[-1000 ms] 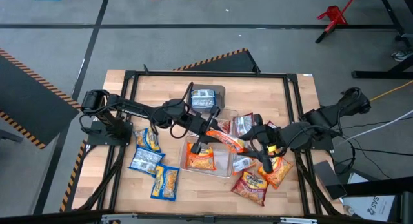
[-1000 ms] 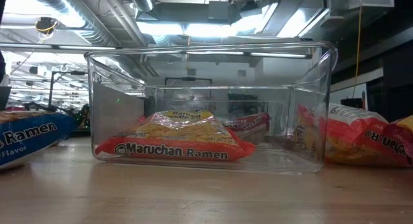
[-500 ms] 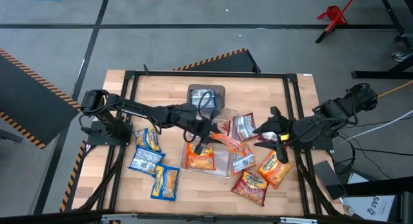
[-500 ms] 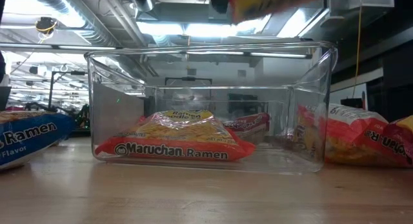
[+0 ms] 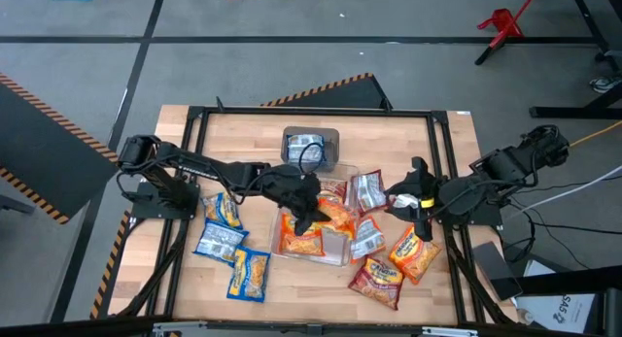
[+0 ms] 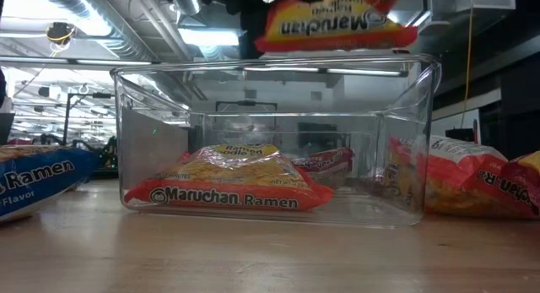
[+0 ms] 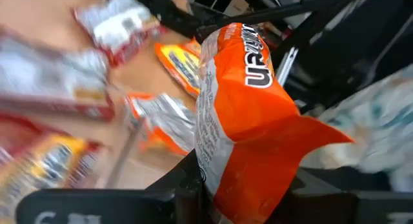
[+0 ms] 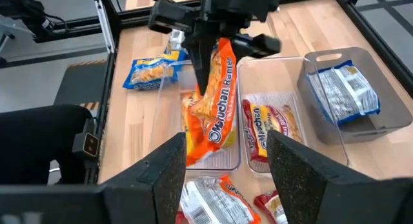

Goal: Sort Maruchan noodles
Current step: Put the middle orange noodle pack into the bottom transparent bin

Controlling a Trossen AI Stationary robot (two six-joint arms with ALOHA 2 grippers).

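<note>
My left claw (image 8: pixel 203 69) is squeezing an orange noodle packet (image 8: pixel 216 98), hanging just above the clear bin (image 6: pixel 405 141) that already has one orange packet (image 6: pixel 228 185). I should go down low, then let go. My right claw (image 5: pixel 420 207) waits open nearby
</note>
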